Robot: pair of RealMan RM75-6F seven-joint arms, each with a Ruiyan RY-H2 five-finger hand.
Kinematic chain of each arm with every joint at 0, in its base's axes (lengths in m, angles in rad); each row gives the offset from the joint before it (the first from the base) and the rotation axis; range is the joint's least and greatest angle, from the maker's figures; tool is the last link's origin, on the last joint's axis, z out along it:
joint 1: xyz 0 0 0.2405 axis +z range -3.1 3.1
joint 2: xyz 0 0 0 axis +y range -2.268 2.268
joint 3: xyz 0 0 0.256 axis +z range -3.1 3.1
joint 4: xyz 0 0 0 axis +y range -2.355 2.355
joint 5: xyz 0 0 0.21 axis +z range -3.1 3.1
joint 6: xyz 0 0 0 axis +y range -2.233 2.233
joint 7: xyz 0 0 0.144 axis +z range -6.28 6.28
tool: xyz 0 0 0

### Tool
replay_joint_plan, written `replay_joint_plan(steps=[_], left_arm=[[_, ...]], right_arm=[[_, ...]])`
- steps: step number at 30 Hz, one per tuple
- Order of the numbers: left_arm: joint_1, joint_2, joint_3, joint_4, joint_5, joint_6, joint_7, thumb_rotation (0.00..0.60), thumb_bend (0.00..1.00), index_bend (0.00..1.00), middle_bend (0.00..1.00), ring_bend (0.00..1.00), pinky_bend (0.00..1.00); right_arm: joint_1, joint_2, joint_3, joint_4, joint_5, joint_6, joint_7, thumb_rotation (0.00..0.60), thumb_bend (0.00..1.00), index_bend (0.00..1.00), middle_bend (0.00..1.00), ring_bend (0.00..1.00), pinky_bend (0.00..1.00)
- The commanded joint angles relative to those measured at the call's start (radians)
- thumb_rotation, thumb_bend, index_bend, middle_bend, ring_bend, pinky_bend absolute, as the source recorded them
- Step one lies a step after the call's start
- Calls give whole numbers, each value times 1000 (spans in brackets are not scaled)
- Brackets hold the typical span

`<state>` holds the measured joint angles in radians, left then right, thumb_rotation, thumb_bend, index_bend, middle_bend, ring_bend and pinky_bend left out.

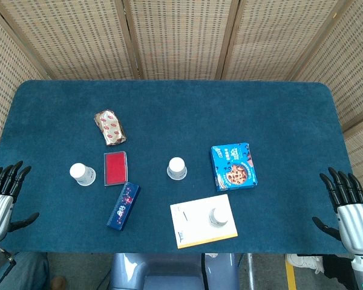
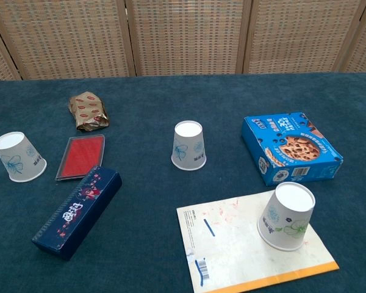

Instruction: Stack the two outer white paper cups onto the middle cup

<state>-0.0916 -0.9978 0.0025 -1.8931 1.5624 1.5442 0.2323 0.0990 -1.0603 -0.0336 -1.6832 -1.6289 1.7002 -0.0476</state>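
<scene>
Three upturned white paper cups sit on the felt-covered bench (image 1: 169,103) — left cup (image 2: 18,157) near the left edge, middle cup (image 2: 188,145) mid-bench, right cup (image 2: 286,216) on a glossy booklet (image 2: 232,244) at the front edge. Left hand (image 1: 3,196) and right hand (image 1: 349,202) flank the front corners — fingers spread, holding nothing.

Three white paper cups (image 2: 188,145) stand inverted, apart.

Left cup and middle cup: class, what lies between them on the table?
In the head view, a red flat case lies between the left cup and middle cup, with a dark blue box slightly nearer.
</scene>
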Motion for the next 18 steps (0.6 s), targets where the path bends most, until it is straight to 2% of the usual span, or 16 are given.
replay_joint_plan(steps=[1,4,8,13,15,18], left_arm=[[6,0,4,1,10,5,0,600,0,0,0,0,0],[9,2,3,0,9,4,0,600,0,0,0,0,0],[6,-2,-2,2,1,-7,9,600,0,0,0,0,0],[-3,-8,-6,-5,-12,-31,29,600,0,0,0,0,0],[-6,-12,-11,-7,-15,-33,38,600,0,0,0,0,0],[-7,-14,-14,-7,-21,-39,45,600,0,0,0,0,0]], right_arm=[[-6,3,4,-1,-13,1,6,600,0,0,0,0,0],[-5,8,4,-4,-31,-10,12,600,0,0,0,0,0],[37,41,-6,-28,-66,-91,46,600,0,8,4,0,0],[162,121,-16,-111,-113,-287,205,600,0,60,51,6,7],[241,132,2,-149,-126,-392,233,600,0,93,90,36,44],[307,111,22,-180,-101,-500,229,600,0,166,175,121,159]])
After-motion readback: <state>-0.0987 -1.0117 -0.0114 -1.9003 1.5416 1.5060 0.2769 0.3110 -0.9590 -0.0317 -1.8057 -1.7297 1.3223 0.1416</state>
